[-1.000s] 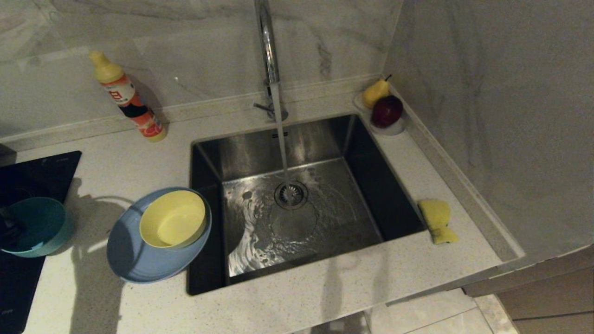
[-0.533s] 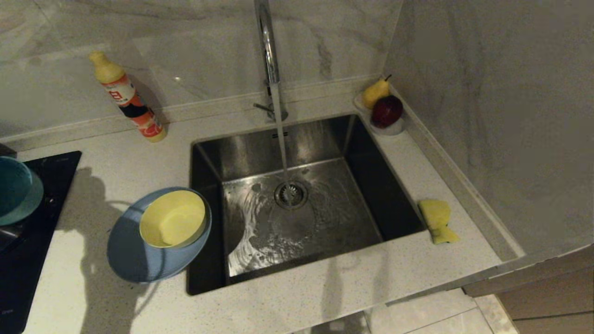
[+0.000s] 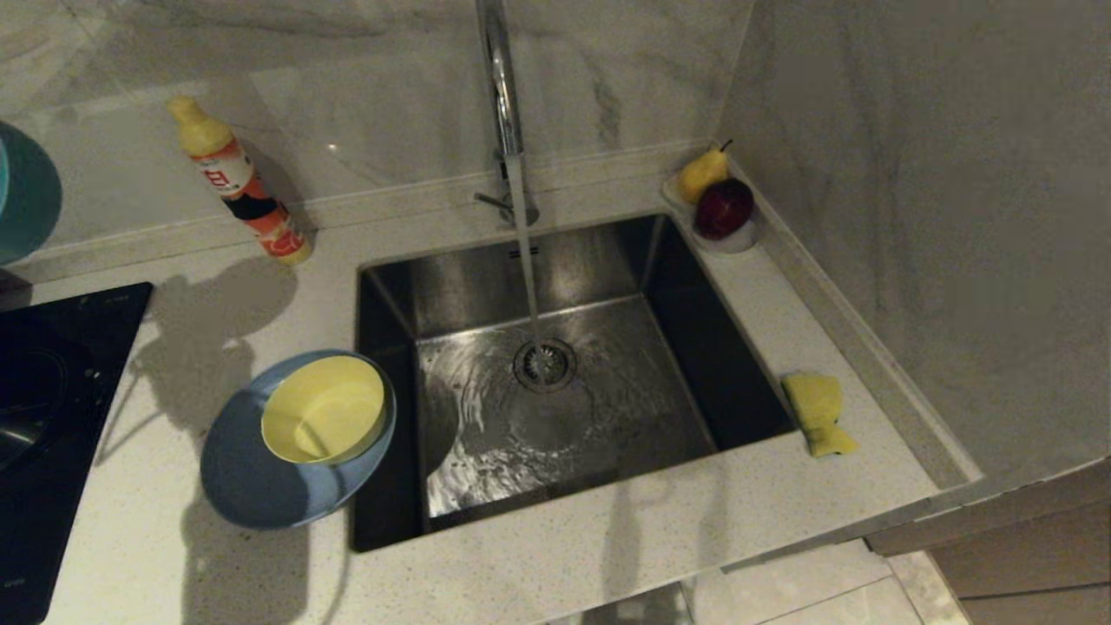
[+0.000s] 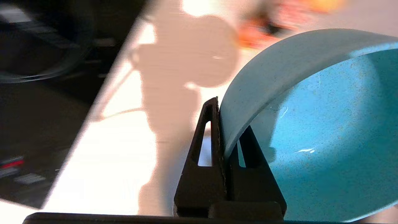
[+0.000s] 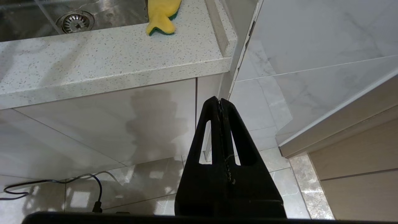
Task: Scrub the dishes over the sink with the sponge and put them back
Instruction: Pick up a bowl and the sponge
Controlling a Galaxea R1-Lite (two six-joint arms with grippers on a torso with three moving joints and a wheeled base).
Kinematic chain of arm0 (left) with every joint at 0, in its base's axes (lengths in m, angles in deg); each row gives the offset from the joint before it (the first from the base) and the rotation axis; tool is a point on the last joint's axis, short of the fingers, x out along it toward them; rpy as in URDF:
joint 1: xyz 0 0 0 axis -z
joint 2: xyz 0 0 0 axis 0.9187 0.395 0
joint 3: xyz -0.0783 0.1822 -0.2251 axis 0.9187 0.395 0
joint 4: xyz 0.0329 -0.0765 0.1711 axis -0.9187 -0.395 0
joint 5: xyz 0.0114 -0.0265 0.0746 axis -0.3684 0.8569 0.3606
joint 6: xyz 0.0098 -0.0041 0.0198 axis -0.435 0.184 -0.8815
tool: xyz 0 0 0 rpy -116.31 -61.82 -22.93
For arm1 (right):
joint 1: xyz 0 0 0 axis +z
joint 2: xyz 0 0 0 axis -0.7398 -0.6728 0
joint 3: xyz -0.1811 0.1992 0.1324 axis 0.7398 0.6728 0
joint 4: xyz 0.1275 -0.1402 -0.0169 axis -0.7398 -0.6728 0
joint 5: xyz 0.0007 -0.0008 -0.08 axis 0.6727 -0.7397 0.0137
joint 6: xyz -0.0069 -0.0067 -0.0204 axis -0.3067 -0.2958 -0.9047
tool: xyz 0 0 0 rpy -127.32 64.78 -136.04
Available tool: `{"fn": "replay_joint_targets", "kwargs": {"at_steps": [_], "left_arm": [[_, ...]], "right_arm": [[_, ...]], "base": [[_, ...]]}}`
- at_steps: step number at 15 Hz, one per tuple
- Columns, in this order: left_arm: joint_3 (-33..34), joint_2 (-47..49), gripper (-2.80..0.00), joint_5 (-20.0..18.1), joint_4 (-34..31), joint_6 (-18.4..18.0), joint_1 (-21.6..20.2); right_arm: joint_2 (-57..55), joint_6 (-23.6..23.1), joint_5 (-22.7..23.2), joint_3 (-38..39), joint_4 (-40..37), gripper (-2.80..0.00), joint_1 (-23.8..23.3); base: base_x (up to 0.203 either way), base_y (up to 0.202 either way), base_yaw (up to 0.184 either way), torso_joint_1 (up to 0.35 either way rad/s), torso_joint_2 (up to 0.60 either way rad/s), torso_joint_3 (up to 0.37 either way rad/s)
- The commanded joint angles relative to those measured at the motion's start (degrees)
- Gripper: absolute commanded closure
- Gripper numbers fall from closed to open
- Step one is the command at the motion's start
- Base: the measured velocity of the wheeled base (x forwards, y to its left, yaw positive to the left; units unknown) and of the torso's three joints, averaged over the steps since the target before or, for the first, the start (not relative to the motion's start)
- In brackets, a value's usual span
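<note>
My left gripper (image 4: 224,123) is shut on the rim of the teal-blue bowl (image 4: 317,124), one finger outside the wall and one inside. In the head view that bowl (image 3: 26,201) hangs in the air at the far left edge, above the counter. The yellow bowl (image 3: 324,411) sits in the periwinkle plate (image 3: 252,477) on the counter left of the sink (image 3: 555,373), where water runs from the faucet (image 3: 502,95). The yellow sponge (image 3: 818,413) lies on the counter right of the sink, also seen as the sponge (image 5: 161,15) in the right wrist view. My right gripper (image 5: 221,104) is shut and empty, parked low beside the cabinet front.
A detergent bottle (image 3: 239,184) stands at the back left. A black cooktop (image 3: 52,408) fills the left edge. A small dish with a pear (image 3: 701,172) and a red apple (image 3: 723,208) sits in the back right corner by the wall.
The teal bowl has risen from the cooktop at the lower left up to the upper left edge, carried by my left gripper. Its shadow has slid up the counter. Nothing else has moved.
</note>
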State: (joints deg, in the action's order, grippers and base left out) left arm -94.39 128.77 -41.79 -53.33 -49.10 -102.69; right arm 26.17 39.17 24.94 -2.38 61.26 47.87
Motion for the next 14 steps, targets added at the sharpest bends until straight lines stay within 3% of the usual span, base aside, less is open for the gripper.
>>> {"fn": "replay_joint_targets", "kwargs": {"at_steps": [1,6,14], "left_arm": [[-4.7,0.2,0.0,-0.2,-2.5,1.6,7.5],[-13.1,6.0,0.0,1.1,-12.6,4.5,23.7],[-14.5,17.4,0.0,14.6,-13.4,13.7,43.6]], "right_arm": [[0.1,0.0,0.0,0.0,0.0,0.0,0.0],[0.0,0.0,0.0,0.0,0.0,0.0,0.0],[0.1,0.0,0.0,0.0,0.0,0.0,0.0]], "base": [[0.0,0.0,0.0,0.0,0.0,0.0],[0.0,0.0,0.0,0.0,0.0,0.0],[0.0,0.0,0.0,0.0,0.0,0.0]]}}
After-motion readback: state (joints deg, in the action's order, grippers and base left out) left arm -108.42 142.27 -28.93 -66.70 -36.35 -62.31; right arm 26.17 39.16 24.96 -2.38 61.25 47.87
